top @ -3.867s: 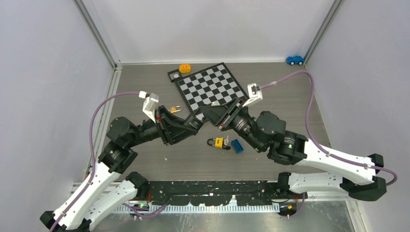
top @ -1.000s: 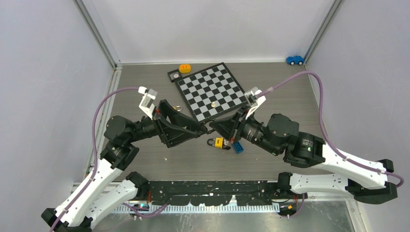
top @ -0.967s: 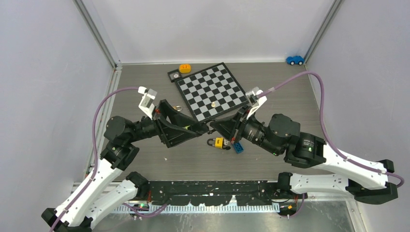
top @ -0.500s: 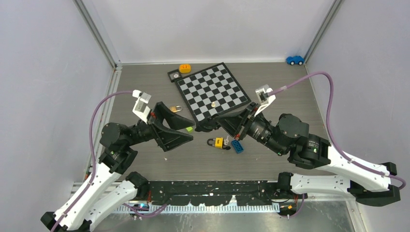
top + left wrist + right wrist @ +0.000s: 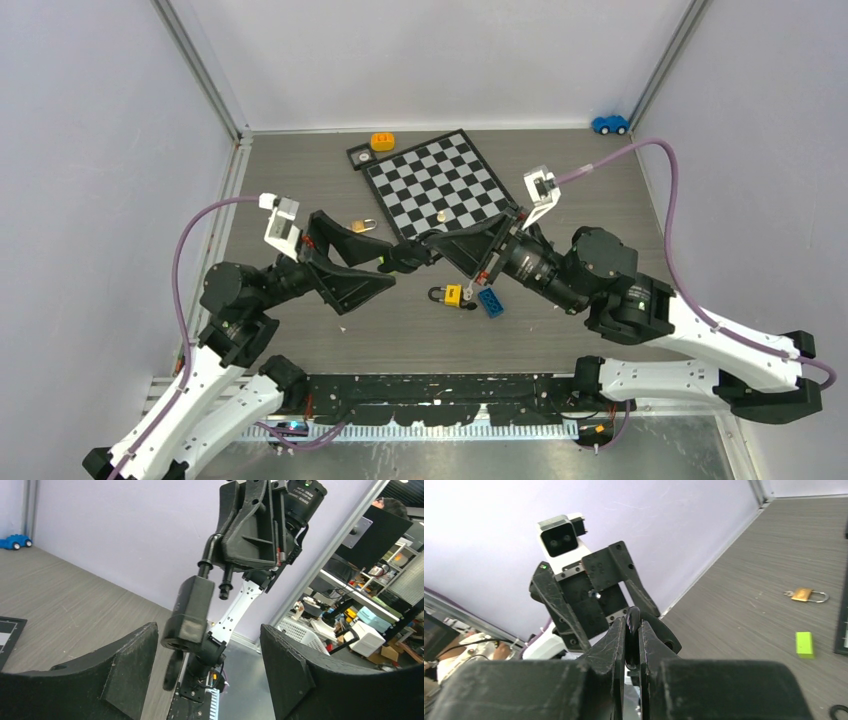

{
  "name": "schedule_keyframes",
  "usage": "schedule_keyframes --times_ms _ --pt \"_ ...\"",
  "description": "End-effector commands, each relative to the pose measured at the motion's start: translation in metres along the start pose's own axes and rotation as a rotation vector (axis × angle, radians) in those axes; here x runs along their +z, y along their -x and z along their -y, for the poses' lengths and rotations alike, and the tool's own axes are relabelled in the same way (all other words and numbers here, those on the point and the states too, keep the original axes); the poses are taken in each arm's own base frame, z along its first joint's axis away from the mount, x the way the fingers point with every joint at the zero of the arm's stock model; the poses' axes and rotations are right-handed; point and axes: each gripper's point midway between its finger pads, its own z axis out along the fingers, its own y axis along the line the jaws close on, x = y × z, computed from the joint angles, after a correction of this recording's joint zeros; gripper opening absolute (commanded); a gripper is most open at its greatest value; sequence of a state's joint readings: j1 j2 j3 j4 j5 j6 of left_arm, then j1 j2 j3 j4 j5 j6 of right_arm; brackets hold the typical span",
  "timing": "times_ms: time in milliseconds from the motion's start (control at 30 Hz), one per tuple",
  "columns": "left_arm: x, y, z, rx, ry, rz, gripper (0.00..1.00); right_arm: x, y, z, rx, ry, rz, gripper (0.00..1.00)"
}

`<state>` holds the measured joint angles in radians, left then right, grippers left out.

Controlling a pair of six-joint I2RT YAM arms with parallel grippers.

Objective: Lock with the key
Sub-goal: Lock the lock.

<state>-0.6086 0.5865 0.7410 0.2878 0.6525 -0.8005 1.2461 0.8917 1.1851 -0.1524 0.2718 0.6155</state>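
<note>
A black padlock (image 5: pixel 191 611) hangs in the air by its shackle, one shackle leg out of the body. My right gripper (image 5: pixel 631 623) is shut on that shackle (image 5: pixel 632 630), above the table's middle (image 5: pixel 428 246). My left gripper (image 5: pixel 209 632) is open, its fingers (image 5: pixel 127 667) on either side of the padlock without touching it; in the top view it (image 5: pixel 392 266) sits just left of the right gripper. The small silvery key (image 5: pixel 467 292) lies on the table beside a yellow padlock (image 5: pixel 449 294).
A blue brick (image 5: pixel 490 302) lies right of the key. A brass padlock (image 5: pixel 364 226) and a green block (image 5: pixel 804 644) lie on the table left of the chessboard (image 5: pixel 437 185). An orange piece (image 5: pixel 382 141), a small black tray (image 5: pixel 361 157) and a blue toy car (image 5: pixel 609 124) sit at the back.
My left arm has risen slightly, and its jaws have widened. The right gripper still holds the black padlock and has shifted slightly up and left.
</note>
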Motion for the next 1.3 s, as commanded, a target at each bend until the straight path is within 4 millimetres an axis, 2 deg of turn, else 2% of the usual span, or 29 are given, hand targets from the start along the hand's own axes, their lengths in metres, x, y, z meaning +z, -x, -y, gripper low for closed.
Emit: schedule_keyframes --times_ms 0,233,533,667,867,1067,1200,1267 --pt "-0.001 0.008 -0.004 0.055 0.034 0.039 0.77 -0.002 0.065 -0.065 0.167 0.219 0.177 0.0" --pt "-0.003 0.011 -0.004 0.072 0.04 0.059 0.78 0.012 0.067 -0.066 0.233 0.225 0.218 0.0" --pt "-0.003 0.015 0.001 0.07 0.021 0.079 0.73 0.023 0.07 -0.069 0.333 0.256 0.264 0.0" --pt "-0.003 0.019 0.004 0.069 0.017 0.095 0.69 0.027 0.063 -0.066 0.352 0.245 0.242 0.0" --pt "-0.004 0.027 0.01 0.081 0.008 0.118 0.7 0.031 0.049 -0.058 0.392 0.227 0.208 0.0" --pt "-0.002 0.03 0.014 0.067 -0.015 0.123 0.63 0.039 0.036 -0.051 0.439 0.221 0.191 0.0" --pt "0.0 0.028 0.017 0.057 -0.038 0.104 0.43 0.04 0.034 -0.047 0.455 0.221 0.201 0.0" --pt "0.001 0.027 0.018 0.051 -0.043 0.097 0.43 0.04 0.035 -0.046 0.461 0.223 0.207 0.0"
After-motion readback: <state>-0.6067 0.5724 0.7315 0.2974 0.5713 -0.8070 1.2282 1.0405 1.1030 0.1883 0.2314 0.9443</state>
